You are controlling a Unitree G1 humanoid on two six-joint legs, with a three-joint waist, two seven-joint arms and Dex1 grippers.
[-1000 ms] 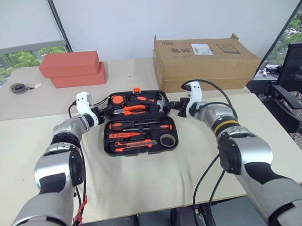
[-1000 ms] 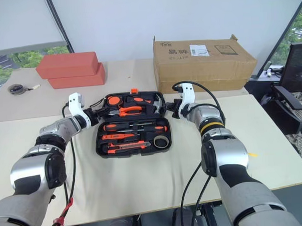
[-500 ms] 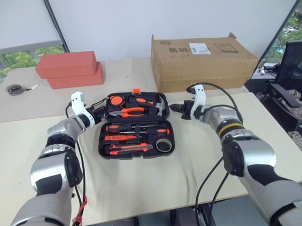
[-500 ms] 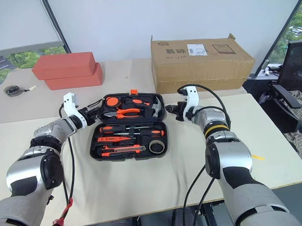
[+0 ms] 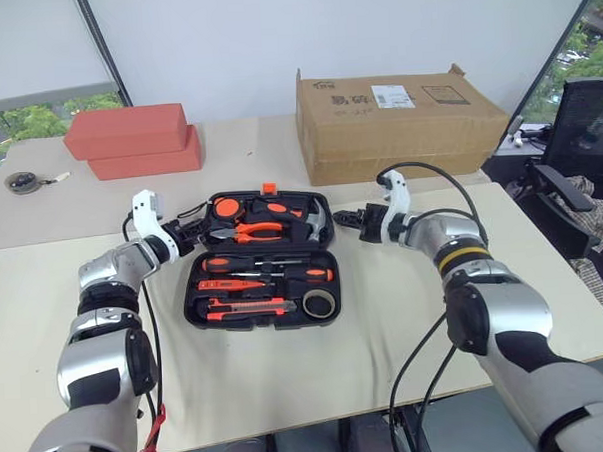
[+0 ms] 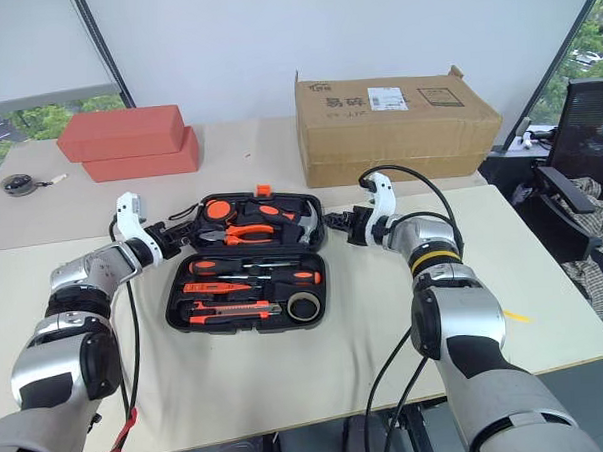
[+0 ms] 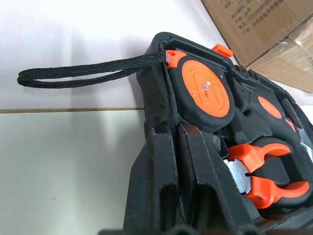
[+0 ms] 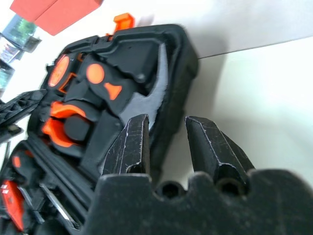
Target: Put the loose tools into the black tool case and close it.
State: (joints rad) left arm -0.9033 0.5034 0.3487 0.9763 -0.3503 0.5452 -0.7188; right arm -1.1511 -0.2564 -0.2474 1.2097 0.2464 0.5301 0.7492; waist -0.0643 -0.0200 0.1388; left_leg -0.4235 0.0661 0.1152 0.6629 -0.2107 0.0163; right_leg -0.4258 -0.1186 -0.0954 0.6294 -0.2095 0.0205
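The black tool case point(image 5: 198, 291) lies open and flat on the near table, orange latch point(image 5: 271, 188) at its far edge. In its near half sit the loose tools: screwdrivers point(image 5: 268, 260), a utility knife point(image 5: 247, 308) and a tape roll point(image 5: 319, 303). Pliers, a hammer and a round tape measure fill the far half. My left gripper point(image 5: 192, 233) is shut, its tips point(image 7: 168, 129) against the far half's left edge by the black cord strap point(image 7: 88, 73). At the far half's right edge my right gripper point(image 5: 343, 216) is open, with nothing between its fingers point(image 8: 137, 139).
A large cardboard box point(image 5: 397, 122) stands just behind the case on the far table. Two stacked red boxes point(image 5: 133, 141) are at the back left, with a dark tape measure point(image 5: 21, 182) to the left of them. An office chair point(image 5: 588, 143) is off the table's right side.
The whole picture has shifted with the camera. My left gripper's fingers have closed and my right gripper's fingers have opened. Both hands stay by the far half's edges; the case lies a little nearer to me than before.
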